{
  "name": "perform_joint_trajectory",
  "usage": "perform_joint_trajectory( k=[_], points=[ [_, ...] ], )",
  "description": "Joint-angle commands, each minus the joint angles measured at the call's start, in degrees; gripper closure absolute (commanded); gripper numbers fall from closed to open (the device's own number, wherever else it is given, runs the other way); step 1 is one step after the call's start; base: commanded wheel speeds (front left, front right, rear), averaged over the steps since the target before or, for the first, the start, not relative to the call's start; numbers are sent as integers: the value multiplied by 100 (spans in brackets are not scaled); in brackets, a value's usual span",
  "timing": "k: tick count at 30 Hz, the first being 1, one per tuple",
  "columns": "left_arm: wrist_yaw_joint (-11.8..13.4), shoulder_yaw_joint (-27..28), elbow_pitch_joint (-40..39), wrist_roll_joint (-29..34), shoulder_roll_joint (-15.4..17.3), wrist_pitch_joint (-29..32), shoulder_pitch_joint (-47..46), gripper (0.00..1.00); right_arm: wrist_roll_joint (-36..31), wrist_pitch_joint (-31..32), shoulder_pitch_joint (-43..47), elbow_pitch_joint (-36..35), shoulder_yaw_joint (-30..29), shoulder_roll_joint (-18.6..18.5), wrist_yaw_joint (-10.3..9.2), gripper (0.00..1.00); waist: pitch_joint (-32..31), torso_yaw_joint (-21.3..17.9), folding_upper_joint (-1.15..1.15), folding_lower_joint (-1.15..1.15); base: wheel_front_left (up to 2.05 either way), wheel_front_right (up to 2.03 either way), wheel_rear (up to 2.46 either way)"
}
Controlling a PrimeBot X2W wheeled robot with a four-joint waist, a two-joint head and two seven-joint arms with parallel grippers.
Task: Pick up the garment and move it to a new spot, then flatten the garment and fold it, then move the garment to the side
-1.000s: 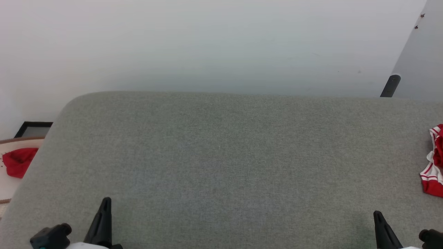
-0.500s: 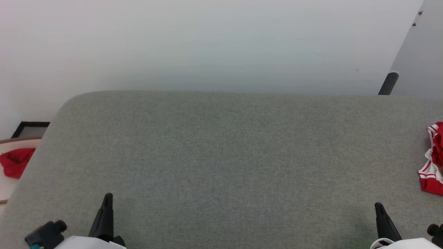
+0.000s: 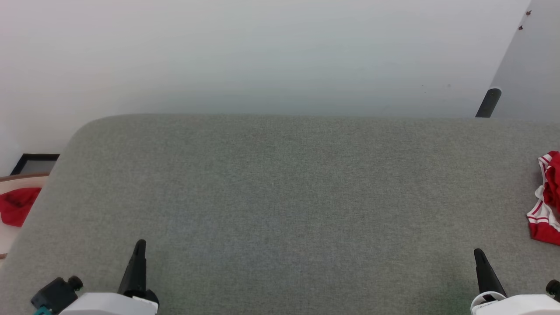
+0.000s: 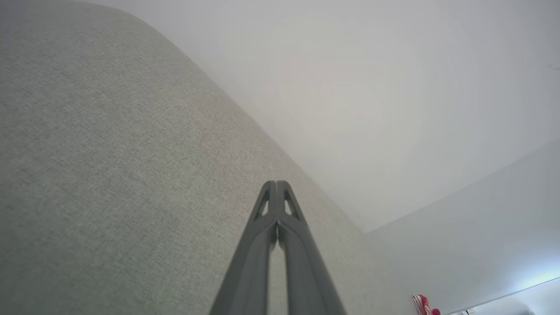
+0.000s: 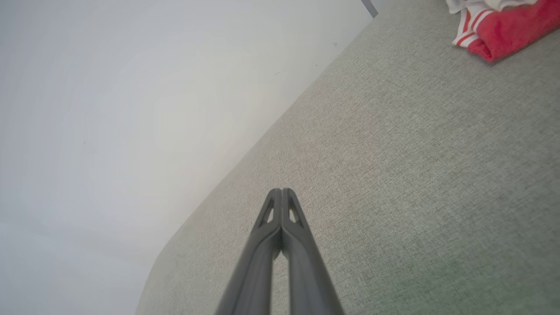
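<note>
On the grey fabric-covered surface (image 3: 280, 197) before the robot, we list the following.

Item one: the garment (image 3: 550, 205), red with white panels and red-and-white striped trim. It lies bunched on the fabric at the far right edge of the head view, cut off by the frame and well apart from both grippers. In the right wrist view we find it at the upper right corner, crumpled, a striped band beside a red fold.

Item two: the left gripper (image 3: 139, 245), at the lower left. Its fingers (image 4: 256, 249) are pressed together tip to tip and hold nothing. It stands over plain fabric.

Item three: the right gripper (image 3: 478, 253), at the lower right. It is likewise closed, its fingers (image 5: 258, 258) meeting at the tips, and empty. We note it as the nearer of the two to the garment, yet clear of it.

Item four: a small plain red cloth (image 3: 17, 205), off the surface at the left, lying against a pale container (image 3: 6, 238) with a brown rim.

Item five: a black frame (image 3: 35, 162) beyond that container, by the white wall (image 3: 262, 52).

Item six: a dark post (image 3: 488, 103), leaning, at the upper right past the far edge of the surface.
</note>
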Motion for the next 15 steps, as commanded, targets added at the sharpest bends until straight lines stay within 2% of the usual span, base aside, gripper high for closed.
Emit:
perform_joint_trajectory(
  k=[1,15],
  points=[
    [5,38,-45,-166,12,43,-144,100,167,41,-161,-85,-29,-2,-3,100,3,-5,0,0,0,0,0],
    [6,97,13,-1001,-117,285,-257,100,1056,269,-264,-141,-73,40,-3,100,37,-51,0,0,0,0,0]
  ],
)
